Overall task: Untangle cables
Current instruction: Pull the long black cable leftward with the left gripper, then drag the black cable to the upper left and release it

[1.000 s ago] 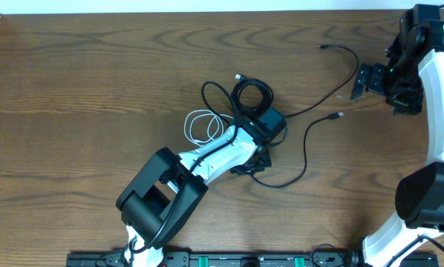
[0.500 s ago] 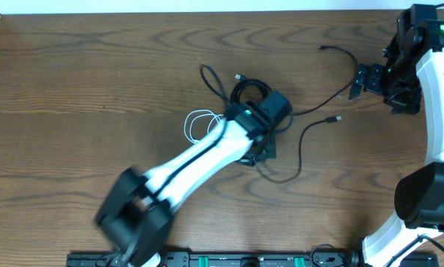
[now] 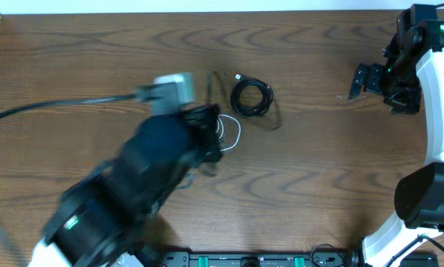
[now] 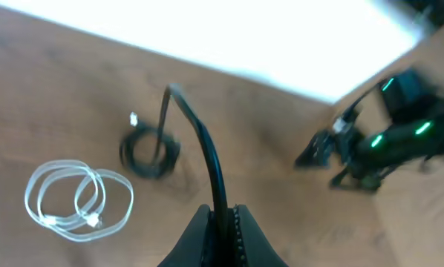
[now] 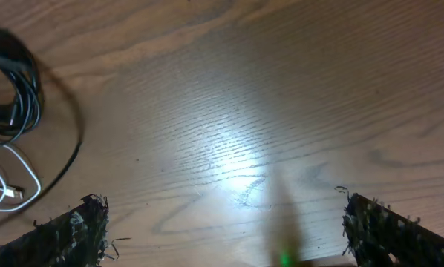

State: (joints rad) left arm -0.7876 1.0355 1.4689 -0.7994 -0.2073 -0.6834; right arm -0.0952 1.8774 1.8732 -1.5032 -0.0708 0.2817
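The left pincer (image 4: pixel 223 216) is squeezing its jaws almost together on a thin black cable (image 4: pixel 211 159). The cable is rising from between the fingers and bending over at its top, clear of the table (image 4: pixel 51 89). The right pincer (image 5: pixel 223 208) is gaping wide over bare wood. Its two ragged-edged black fingers (image 5: pixel 77 226) are sitting at the bottom corners of its wrist view, gripping and touching nothing.

From overhead, the left arm (image 3: pixel 140 178) is smearing into a large dark blur and covering part of the white cable (image 3: pixel 231 130). The held cable is showing there only as a faint streak near the black coil (image 3: pixel 252 97). Its far end is too blurred to read. The right wrist view is cutting off the coil and the white cable at its left edge. A thin black arc is curving beside them, and I cannot tell which cable it belongs to. The right arm (image 4: pixel 396 137) is appearing blurred, with green lights.

The table is showing brown wood grain, with a glossy glare patch under the right pincer. The coil is lying as a tight round bundle of several turns. The white cable is lying just beside it in loose, flat, overlapping loops with small plugs.
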